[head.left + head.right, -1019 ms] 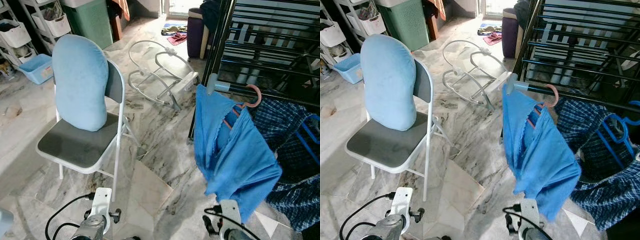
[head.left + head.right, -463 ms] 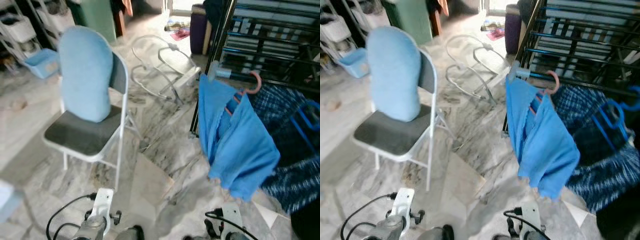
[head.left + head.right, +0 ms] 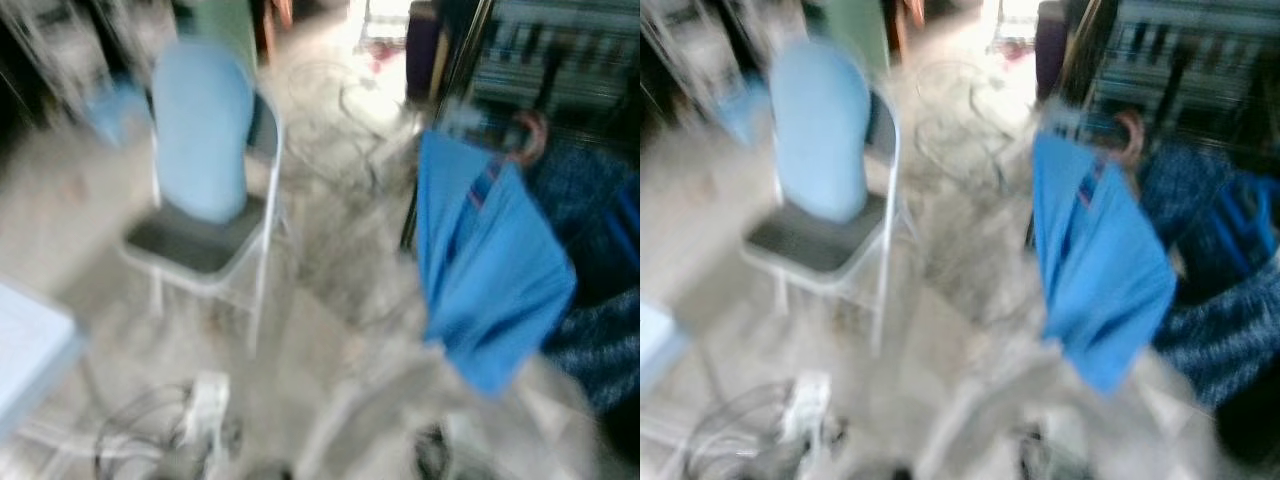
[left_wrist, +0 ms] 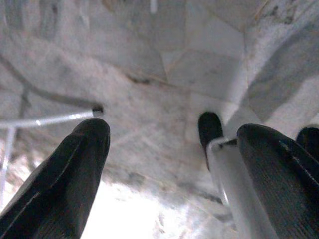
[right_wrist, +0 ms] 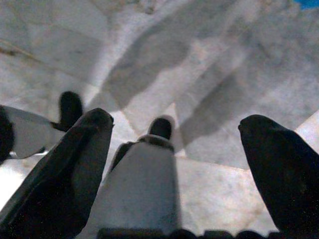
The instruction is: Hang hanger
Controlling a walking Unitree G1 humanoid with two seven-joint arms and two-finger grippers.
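The head views are blurred by motion. A bright blue garment (image 3: 490, 280) hangs on a pink hanger (image 3: 528, 137) from the dark drying rack (image 3: 560, 70) at the right. A dark checked garment (image 3: 600, 230) on a blue hanger hangs just beyond it. Both arms hang low at the picture's bottom edge. In the left wrist view my left gripper (image 4: 174, 132) is open over the marble floor, holding nothing. My right gripper (image 5: 177, 122) is also open and empty above the floor.
A grey folding chair (image 3: 200, 245) with a light blue cushion (image 3: 200, 140) stands on the left. A pale flat object (image 3: 25, 350) shows at the lower left edge. Marble floor (image 3: 340, 260) lies between chair and rack. My own legs (image 5: 144, 189) show under the grippers.
The whole picture has shifted and blurred, so the camera is moving. The blue garment stays on the rack. A pale object has come into view at the lower left.
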